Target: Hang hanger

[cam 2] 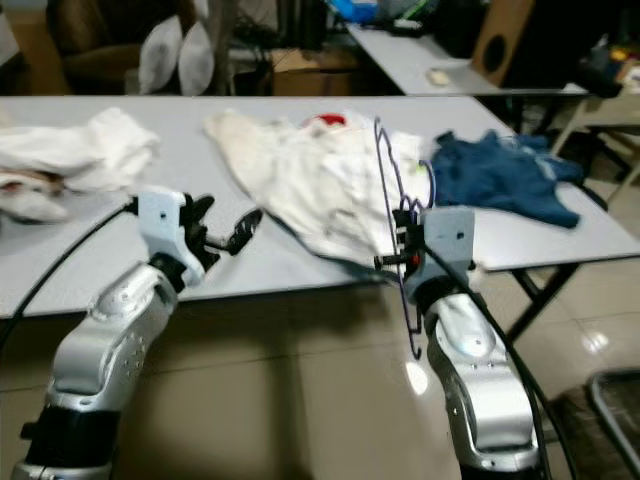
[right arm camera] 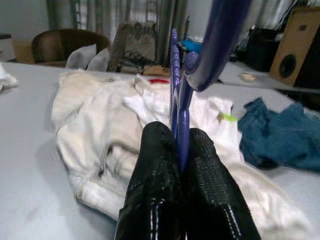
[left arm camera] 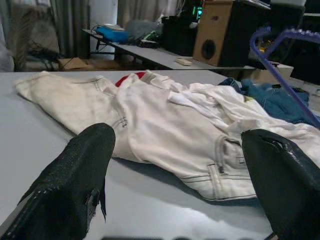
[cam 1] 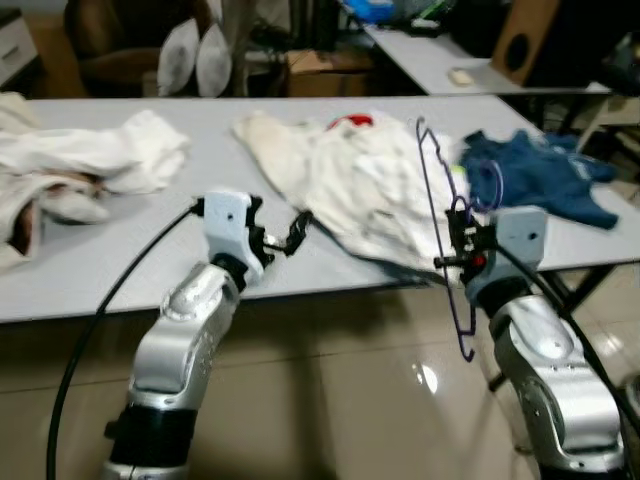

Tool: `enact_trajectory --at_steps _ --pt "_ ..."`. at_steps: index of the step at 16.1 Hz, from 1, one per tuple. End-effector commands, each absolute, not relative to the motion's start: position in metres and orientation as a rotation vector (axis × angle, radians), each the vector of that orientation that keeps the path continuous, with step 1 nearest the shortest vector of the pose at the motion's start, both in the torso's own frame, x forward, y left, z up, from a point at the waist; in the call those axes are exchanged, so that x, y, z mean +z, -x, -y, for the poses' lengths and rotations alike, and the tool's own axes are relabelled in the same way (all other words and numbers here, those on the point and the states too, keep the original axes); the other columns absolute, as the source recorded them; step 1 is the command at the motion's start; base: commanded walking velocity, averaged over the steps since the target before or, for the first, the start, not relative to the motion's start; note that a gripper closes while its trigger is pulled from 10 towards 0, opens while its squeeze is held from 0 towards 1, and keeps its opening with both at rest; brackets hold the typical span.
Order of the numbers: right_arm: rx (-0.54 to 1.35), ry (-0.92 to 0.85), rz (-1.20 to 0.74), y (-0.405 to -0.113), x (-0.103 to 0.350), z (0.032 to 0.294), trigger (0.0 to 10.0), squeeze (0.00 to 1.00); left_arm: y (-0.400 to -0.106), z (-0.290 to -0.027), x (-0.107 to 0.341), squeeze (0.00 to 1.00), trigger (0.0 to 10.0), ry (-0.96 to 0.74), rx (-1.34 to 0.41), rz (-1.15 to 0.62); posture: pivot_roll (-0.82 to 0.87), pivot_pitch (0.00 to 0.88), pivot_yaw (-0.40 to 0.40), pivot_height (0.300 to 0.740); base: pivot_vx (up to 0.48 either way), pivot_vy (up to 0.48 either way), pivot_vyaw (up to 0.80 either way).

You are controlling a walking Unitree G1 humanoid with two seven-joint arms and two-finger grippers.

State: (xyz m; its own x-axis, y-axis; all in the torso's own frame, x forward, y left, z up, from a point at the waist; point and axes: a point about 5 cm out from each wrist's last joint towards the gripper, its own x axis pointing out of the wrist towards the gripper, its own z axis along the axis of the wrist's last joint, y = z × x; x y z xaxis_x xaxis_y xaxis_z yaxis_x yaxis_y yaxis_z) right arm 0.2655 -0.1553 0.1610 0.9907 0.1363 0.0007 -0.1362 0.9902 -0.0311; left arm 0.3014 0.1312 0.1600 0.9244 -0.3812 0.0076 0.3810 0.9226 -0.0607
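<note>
A purple wire hanger (cam 1: 440, 215) stands upright at the table's front edge, and my right gripper (cam 1: 461, 243) is shut partway up its side. In the right wrist view my black fingers (right arm camera: 156, 175) pinch the purple hanger (right arm camera: 178, 100). A cream-white garment (cam 1: 350, 185) with a red patch lies spread on the grey table (cam 1: 120, 265) just behind the hanger. My left gripper (cam 1: 280, 238) is open above the table's front edge, left of the garment, holding nothing. Its fingers (left arm camera: 75, 180) frame the white garment (left arm camera: 165, 125).
A blue garment (cam 1: 540, 175) lies at the table's right end. White clothes (cam 1: 90, 160) are heaped at the left. A second table (cam 1: 440, 55) with a wooden speaker (cam 1: 525, 40) stands behind. A brown chair (cam 1: 120, 40) is at the back left. Shiny tiled floor (cam 1: 330, 400) lies below.
</note>
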Motion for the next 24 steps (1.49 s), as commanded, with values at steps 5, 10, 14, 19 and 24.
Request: enact_trajectory --at_steps 5,10,14,19,24 --pt "0.109 -0.019 0.006 -0.267 0.160 0.157 10.0 0.00 -0.302 -0.136 0.164 0.00 10.0 0.032 -0.386 0.018 -0.19 0.000 -0.018 0.740 0.000 0.288 -0.58" --pt "0.096 0.002 0.023 -0.265 0.162 0.162 10.0 0.00 -0.304 -0.135 0.159 0.00 10.0 0.025 -0.392 0.007 -0.19 0.000 -0.006 0.740 0.000 0.190 -0.16" --pt "0.102 0.007 0.010 -0.263 0.158 0.159 10.0 0.00 -0.298 -0.143 0.153 0.00 10.0 0.009 -0.401 -0.003 -0.19 0.000 -0.015 0.740 0.000 0.000 -0.60" --pt "0.094 0.021 0.018 -0.262 0.159 0.165 10.0 0.00 -0.301 -0.135 0.150 0.00 10.0 0.012 -0.409 0.001 -0.21 0.000 -0.005 0.740 0.000 -0.266 -0.48" --pt "0.077 0.074 0.011 -0.263 0.157 0.175 10.0 0.00 -0.302 -0.133 0.150 0.00 10.0 -0.002 -0.417 0.007 -0.21 0.000 0.003 0.740 0.000 -0.346 0.00"
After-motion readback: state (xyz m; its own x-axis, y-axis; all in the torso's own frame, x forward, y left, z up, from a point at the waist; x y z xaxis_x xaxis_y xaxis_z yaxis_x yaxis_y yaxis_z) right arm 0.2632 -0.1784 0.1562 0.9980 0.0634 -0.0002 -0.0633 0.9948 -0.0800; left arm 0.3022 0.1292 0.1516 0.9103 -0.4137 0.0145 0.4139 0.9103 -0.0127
